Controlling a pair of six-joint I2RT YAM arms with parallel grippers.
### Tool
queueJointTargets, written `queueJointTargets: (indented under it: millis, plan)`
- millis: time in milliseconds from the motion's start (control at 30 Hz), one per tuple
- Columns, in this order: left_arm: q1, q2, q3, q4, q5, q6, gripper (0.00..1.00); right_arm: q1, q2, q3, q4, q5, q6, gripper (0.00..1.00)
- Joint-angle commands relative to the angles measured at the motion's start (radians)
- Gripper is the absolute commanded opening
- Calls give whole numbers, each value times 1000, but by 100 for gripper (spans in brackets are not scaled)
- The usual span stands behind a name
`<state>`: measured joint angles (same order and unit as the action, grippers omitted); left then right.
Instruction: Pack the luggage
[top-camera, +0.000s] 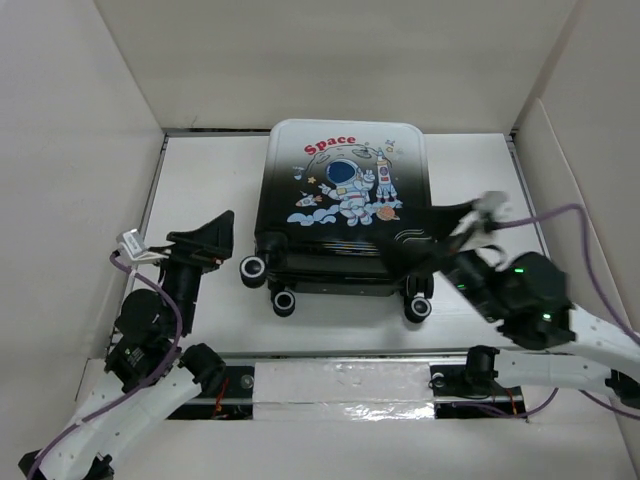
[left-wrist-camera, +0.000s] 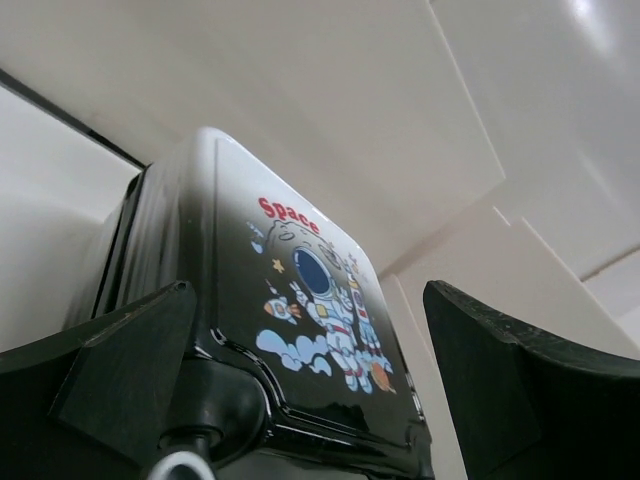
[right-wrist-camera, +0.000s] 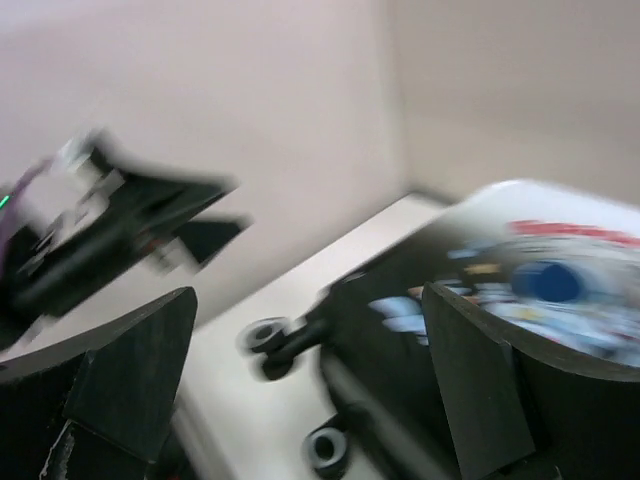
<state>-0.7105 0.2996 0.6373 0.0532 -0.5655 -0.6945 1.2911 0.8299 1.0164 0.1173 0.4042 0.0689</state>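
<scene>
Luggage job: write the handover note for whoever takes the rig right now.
Left claw: open, empty, beside the luggage's near-left wheel corner.
Right claw: open, empty, at the near-right corner; contact can't be judged.
Luggage: lying flat on the table, shell closed, astronaut print up, wheels toward the arms.
Done: lid is down.
Left: the zip can't be seen from here; check it and probably finish fastening.
</scene>
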Motion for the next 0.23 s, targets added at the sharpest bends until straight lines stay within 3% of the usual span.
queueJointTargets:
  millis: [0,100,200]
  plan:
    - [2,-34,85,-52,99,56,99,-65,-161,-79,-128,390,-57,100]
    - [2,-51,84,-69,127,75,99,-160,-285,-130,-195,439,-26,100]
    - [2,-44,73,-72,125,72,99,-231,-316,-157,-212,366,12,100]
